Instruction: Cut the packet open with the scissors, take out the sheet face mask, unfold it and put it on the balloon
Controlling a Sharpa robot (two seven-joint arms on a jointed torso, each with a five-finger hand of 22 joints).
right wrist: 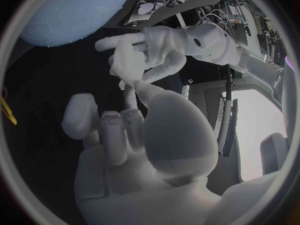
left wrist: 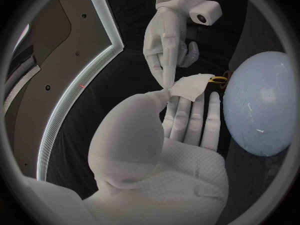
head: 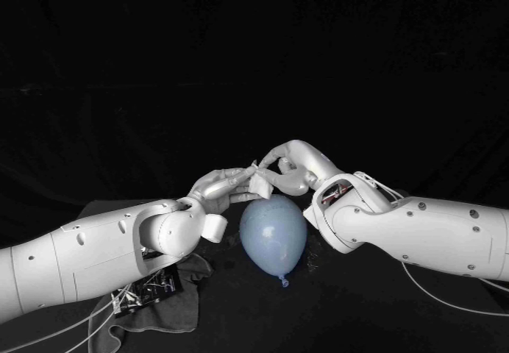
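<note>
Sheet face mask [head: 254, 173] is a small, pale white wad, still folded, with a pointed corner sticking up and soft creased edges. It hangs in the air between the two hands, just above the top of the balloon [head: 273, 229] and apart from it. The left robot hand [head: 225, 185] holds it: in the left wrist view the thumb tip presses the mask's edge against the straightened fingers [left wrist: 187, 120] lying under it, and the free part of the fold juts out past them toward the balloon. The right robot hand [head: 288, 165] reaches over from the other side, with outstretched fingers coming down onto the mask's near corner beside the left thumb. They touch it, but I cannot tell whether that hand is gripping the mask or only resting on it. The balloon is pale blue, smooth and egg-shaped. It stands on the black bench [head: 382, 316] between the two wrists, with its knotted neck pointing toward the robot. A dark cloth [head: 175, 309] lies crumpled on the bench under the left forearm, and on it sits a glinting, wrinkled thing [head: 148, 288] too dim to make out.
</note>
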